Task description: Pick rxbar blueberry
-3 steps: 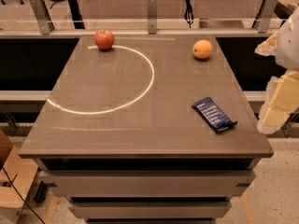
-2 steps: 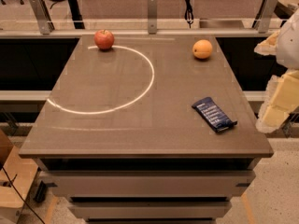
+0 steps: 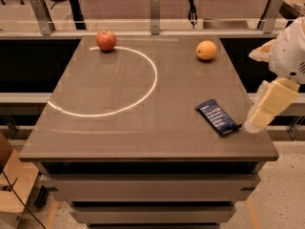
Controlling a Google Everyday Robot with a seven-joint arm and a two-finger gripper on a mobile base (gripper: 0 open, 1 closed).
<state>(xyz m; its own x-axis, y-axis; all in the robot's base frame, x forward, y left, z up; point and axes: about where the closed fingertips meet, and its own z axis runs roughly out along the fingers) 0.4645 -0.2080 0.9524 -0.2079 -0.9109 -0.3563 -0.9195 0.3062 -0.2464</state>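
The tool has edged left, just beside the snack bar at the right edge of the table; it is wide open.

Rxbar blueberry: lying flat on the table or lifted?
Lying flat: the rxbar blueberry rests on the table, lettering up; the gripper hangs beside its right end.
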